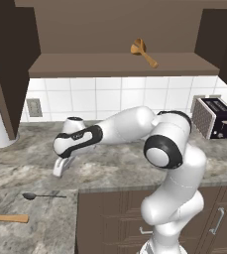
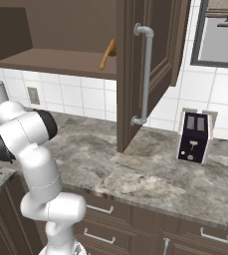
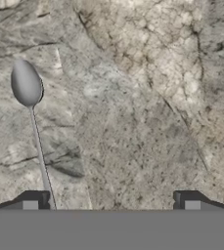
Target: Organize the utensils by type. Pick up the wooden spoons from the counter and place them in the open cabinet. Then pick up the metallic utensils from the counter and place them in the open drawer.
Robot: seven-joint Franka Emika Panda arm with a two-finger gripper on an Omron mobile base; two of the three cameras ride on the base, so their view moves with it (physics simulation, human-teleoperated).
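Grey counter [image 3: 147,97] lies under the wide-open, empty pincer [image 3: 111,202].

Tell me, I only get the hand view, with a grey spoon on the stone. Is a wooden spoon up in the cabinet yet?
Observer: Yes, one wooden spoon lies on the shelf of the open cabinet.
Operator: Is there another wooden one down here?
Observer: A wooden handle lies on the counter at the lower left of the left base view, just nearer than your grey spoon. Its bowl end is cut off by the picture's edge.
Operator: What's over on the other side?
Observer: A toaster stands by the tiled wall, far to the right of the open gripper.
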